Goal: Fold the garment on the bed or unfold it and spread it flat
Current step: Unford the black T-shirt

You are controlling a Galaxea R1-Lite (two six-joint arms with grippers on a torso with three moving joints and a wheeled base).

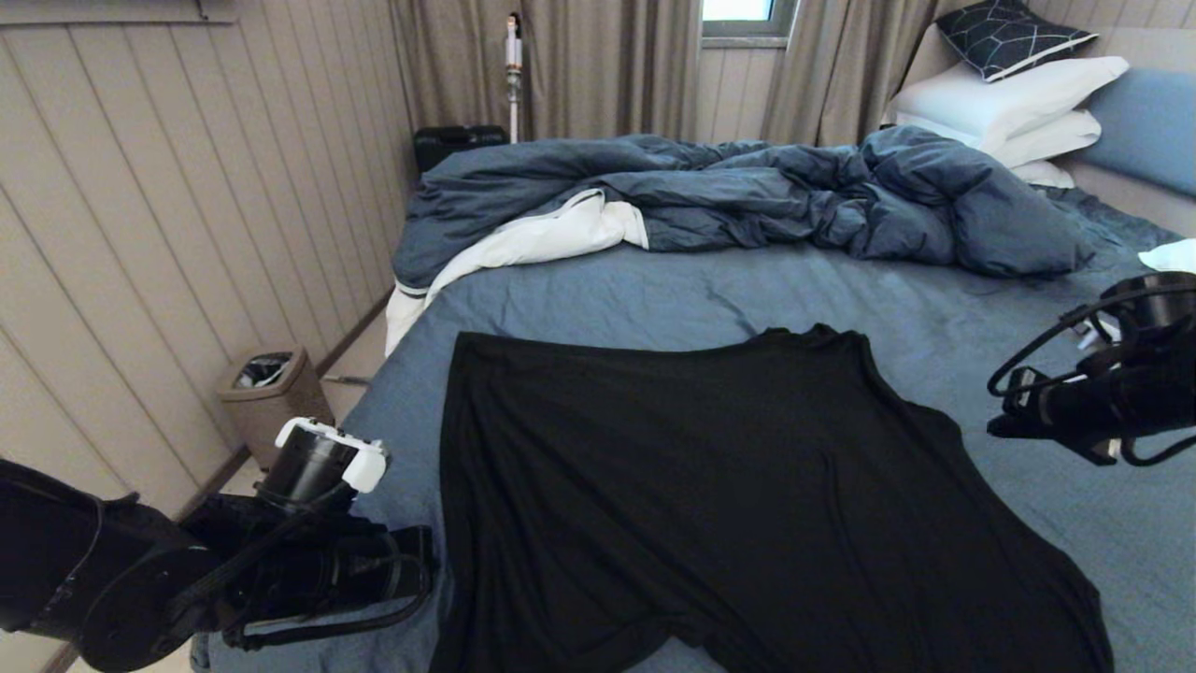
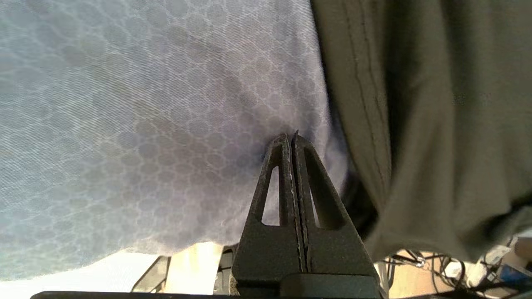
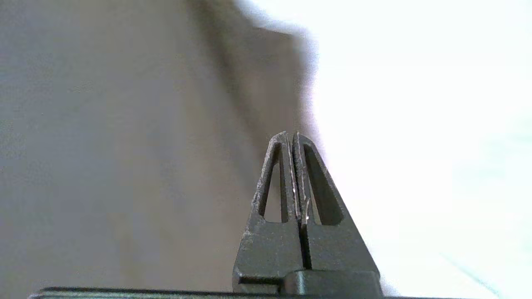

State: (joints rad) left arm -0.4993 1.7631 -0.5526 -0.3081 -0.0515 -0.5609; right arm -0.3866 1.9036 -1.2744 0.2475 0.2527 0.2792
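The garment point(image 1: 729, 486), a black T-shirt, lies spread on the bed point(image 1: 598, 299) with its plain black side up; no print or lettering shows. My left gripper point(image 1: 425, 561) is low by the shirt's left edge. In the left wrist view that gripper point(image 2: 291, 135) is shut with nothing in it, its tips against the slate-blue sheet point(image 2: 124, 104) just beside the shirt's stitched hem point(image 2: 357, 104). My right gripper point(image 1: 998, 422) hovers off the shirt's right side. In the right wrist view it point(image 3: 291, 133) is shut and holds nothing.
A rumpled dark blue duvet point(image 1: 747, 187) with white lining lies across the far side of the bed. White pillows point(image 1: 1009, 107) and a dark patterned cushion point(image 1: 1009, 33) sit at the far right. A brown waste bin point(image 1: 271, 397) stands on the floor at the left, by the panelled wall.
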